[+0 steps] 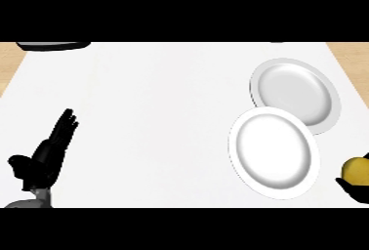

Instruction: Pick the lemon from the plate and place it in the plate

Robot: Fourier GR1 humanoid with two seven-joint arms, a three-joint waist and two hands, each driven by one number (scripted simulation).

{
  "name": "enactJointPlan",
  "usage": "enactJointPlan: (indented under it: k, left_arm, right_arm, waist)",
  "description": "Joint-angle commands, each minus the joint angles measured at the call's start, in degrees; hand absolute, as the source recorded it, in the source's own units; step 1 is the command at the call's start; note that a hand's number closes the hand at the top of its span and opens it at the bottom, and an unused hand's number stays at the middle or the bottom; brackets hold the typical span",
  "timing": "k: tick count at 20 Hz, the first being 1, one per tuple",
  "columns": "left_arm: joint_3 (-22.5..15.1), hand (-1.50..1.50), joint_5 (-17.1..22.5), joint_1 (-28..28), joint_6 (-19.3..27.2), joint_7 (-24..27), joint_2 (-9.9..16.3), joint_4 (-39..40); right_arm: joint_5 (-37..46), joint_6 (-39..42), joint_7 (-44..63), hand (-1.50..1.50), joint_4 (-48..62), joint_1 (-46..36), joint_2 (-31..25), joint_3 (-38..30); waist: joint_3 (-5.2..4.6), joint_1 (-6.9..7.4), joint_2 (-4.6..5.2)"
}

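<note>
Lemon (355,168) in curled right robot hand (353,188), both half cut off; left (45,154) open.

There is one view, taken from the robot's head and looking steeply down onto the white tabletop (144,97). It faces away from the robot's body: the near edge of the tabletop lies at the bottom of the view, the far edge at the top, where a strip of wooden floor (10,61) shows at both upper corners. The left robot hand (43,156) comes in from the lower left and the right robot hand (353,188) from the lower right corner, cut by the edge. The camera stands close enough that two plates (274,151) fill much of the right half. No second view shares the scene.
</note>
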State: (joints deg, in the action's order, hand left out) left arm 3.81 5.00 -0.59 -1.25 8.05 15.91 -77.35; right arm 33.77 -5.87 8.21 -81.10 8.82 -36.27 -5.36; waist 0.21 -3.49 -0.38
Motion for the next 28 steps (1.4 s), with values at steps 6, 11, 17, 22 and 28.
enactJointPlan:
  k: [6, 11, 17, 22, 28]
  left_arm:
    - [-1.2, 0.00, -1.0, -0.7, -0.6, -0.8, -0.8, -0.8]
    - [-2.0, 0.00, -2.8, -0.8, 0.5, 0.8, -2.4, -0.5]
    - [-0.7, 0.00, -2.2, -1.5, -1.4, -0.3, -1.6, -0.3]
    - [-1.8, 0.00, -3.9, -1.2, -0.6, -0.2, -4.1, -0.1]
    - [-0.2, 0.00, -2.6, -0.5, -3.0, -1.3, -1.7, -1.5]
  right_arm:
    - [-14.6, 1.3, -28.7, 1.50, 10.5, 7.6, -10.8, -21.0]
    - [-16.0, 0.8, -28.2, 1.50, 6.2, 5.3, -10.2, -25.2]
    - [-16.6, -0.3, -26.0, 1.50, -5.5, 7.1, -6.2, -29.0]
    - [-15.6, 4.7, -23.0, 1.50, -5.1, 1.7, -6.7, -29.0]
    - [-11.1, 4.9, -13.9, 1.50, -5.5, -8.6, -6.0, -19.3]
  waist:
    - [-0.18, 2.63, 0.23]
    - [-0.23, 3.17, 0.31]
    - [-0.25, 3.11, 0.31]
    - [-0.22, 3.45, 0.36]
    - [-0.20, 4.21, 0.46]
